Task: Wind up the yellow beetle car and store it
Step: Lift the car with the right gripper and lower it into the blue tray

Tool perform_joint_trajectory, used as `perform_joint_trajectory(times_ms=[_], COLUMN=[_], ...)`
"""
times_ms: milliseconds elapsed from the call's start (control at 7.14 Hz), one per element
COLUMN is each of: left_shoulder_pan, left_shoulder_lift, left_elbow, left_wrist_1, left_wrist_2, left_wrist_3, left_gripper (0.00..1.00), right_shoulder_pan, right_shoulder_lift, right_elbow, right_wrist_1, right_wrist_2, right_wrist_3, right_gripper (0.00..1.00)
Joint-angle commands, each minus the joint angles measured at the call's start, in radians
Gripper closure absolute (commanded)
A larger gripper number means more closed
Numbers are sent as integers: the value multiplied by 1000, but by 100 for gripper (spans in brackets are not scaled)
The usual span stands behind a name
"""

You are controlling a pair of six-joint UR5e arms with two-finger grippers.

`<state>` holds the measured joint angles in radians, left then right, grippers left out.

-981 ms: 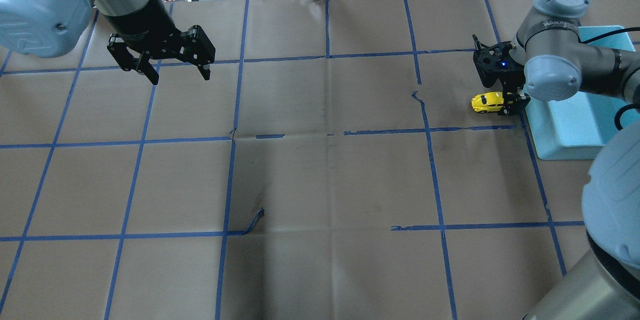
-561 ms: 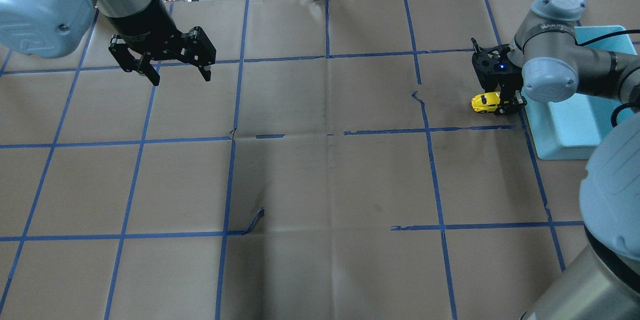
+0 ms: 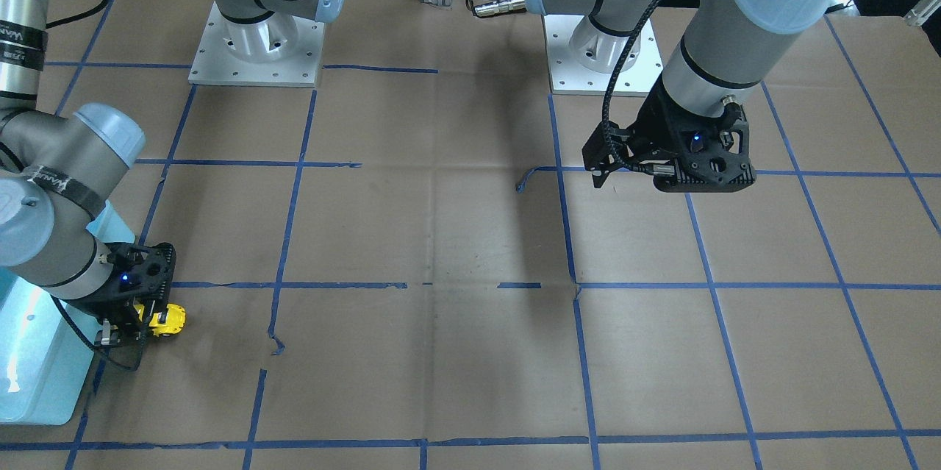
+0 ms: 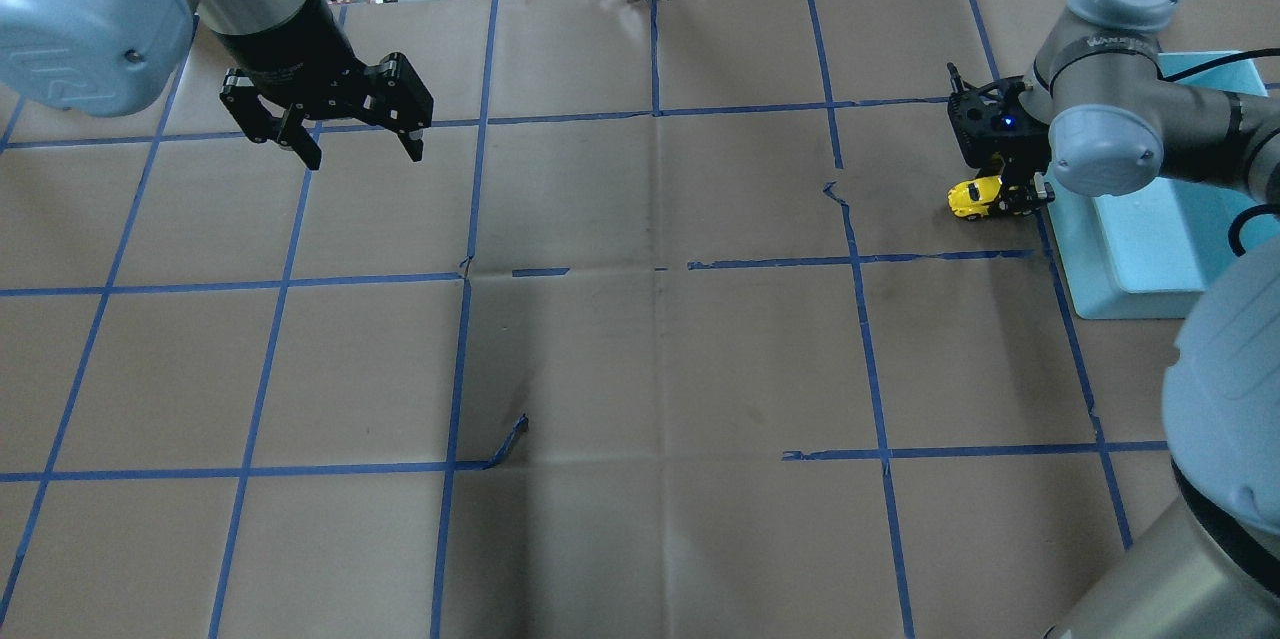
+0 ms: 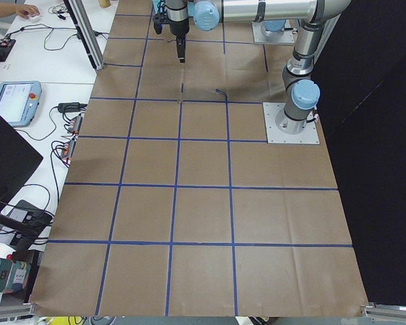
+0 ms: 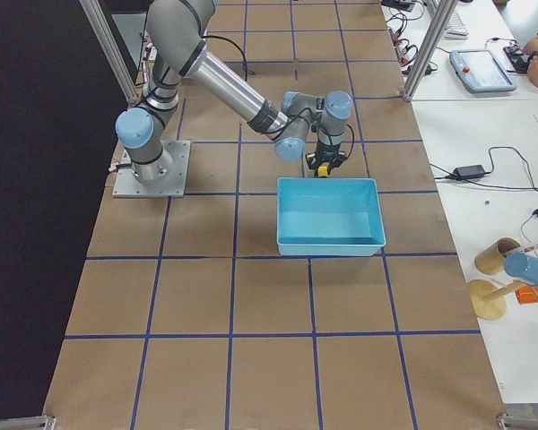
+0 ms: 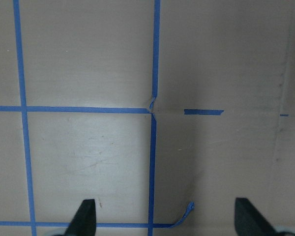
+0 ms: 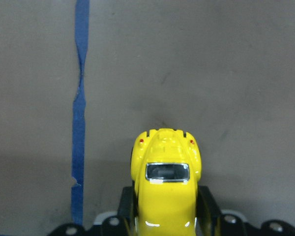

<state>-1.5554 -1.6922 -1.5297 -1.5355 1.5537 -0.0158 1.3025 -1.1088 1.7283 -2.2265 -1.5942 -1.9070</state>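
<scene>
The yellow beetle car (image 4: 976,197) is gripped at its sides by my right gripper (image 4: 1008,198), low over the brown paper beside the blue bin's left edge. The right wrist view shows the car (image 8: 166,184) between the two fingers (image 8: 207,205), its rear window facing the camera. It also shows in the front view (image 3: 167,319) and the right side view (image 6: 323,167). I cannot tell whether its wheels touch the paper. My left gripper (image 4: 360,155) hangs open and empty over the far left of the table, its fingertips (image 7: 86,212) wide apart.
A light blue bin (image 4: 1150,264) stands at the table's right edge, also in the front view (image 3: 37,382) and the right side view (image 6: 332,235). Blue tape lines grid the brown paper, with a loose tape end (image 4: 510,441). Cables and chargers lie beyond the far edge.
My right gripper has shifted slightly away from the robot and toward the bin, with the yellow car in it. The left arm has hardly moved.
</scene>
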Motion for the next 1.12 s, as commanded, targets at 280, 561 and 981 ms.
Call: perform_joint_trajectory(times_ms=[280, 561, 981], left_shoulder_pan=[0, 0, 0], left_shoulder_lift=[8, 8, 11], left_elbow=[6, 6, 17], left_wrist_1=[5, 5, 3], left_wrist_2=[-1, -1, -1], left_wrist_3=[-1, -1, 0], left_gripper=[1, 1, 1], right_shoulder_pan=[8, -34, -150], right_shoulder_lift=[-92, -108, -106], right_elbow=[-224, -297, -291], right_wrist_1=[261, 327, 327], right_wrist_2=[86, 85, 69], right_wrist_3=[199, 338, 888], right_gripper=[92, 92, 91])
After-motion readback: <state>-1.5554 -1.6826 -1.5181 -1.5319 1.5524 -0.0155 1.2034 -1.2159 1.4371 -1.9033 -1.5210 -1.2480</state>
